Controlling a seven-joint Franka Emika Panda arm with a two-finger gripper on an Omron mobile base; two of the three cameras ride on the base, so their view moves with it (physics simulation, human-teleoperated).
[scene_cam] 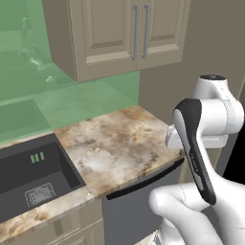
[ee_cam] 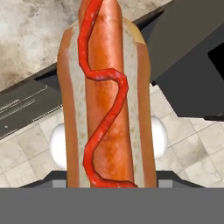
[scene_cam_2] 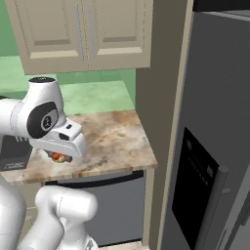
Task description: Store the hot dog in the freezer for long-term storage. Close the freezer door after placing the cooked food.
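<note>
I've got the hot dog (ee_cam: 105, 100) clamped in the end effector (ee_cam: 107, 186), jaws narrow on the bun's lower end, sausage w/ a red ketchup squiggle running lengthwise away from the cam. It's off the worktop (scene_cam: 119, 143), hanging in air over the tiled floor (ee_cam: 26, 153) just past the worktop edge.

Handling, my read: light, soft, squashy. Bun gives under pressure, so too much squeeze dents it and too little lets it slide; the sausage could slip out of the bun lengthwise if tipped. Best hold is across the bun sides near mid-length, not on the sausage itself. Current hold looks to sit near one end, so I'd keep swings slow and the bun level-ish.

View diffs: hand view gives the bun/sausage detail and the hold, plus floor and a dark appliance front below the worktop, but nothing of where I'm headed. Right base view shows the freezer door (scene_cam_2: 210, 161) w/ black dispenser panel (scene_cam_2: 197, 178) and bar handle (scene_cam_2: 212, 205); it looks open, well apart to the right, and only a reddish bit of the food peeks under the wrist. Left base view gives the sink (scene_cam: 33, 177), wall cabinets (scene_cam: 119, 33), arm links.
</note>
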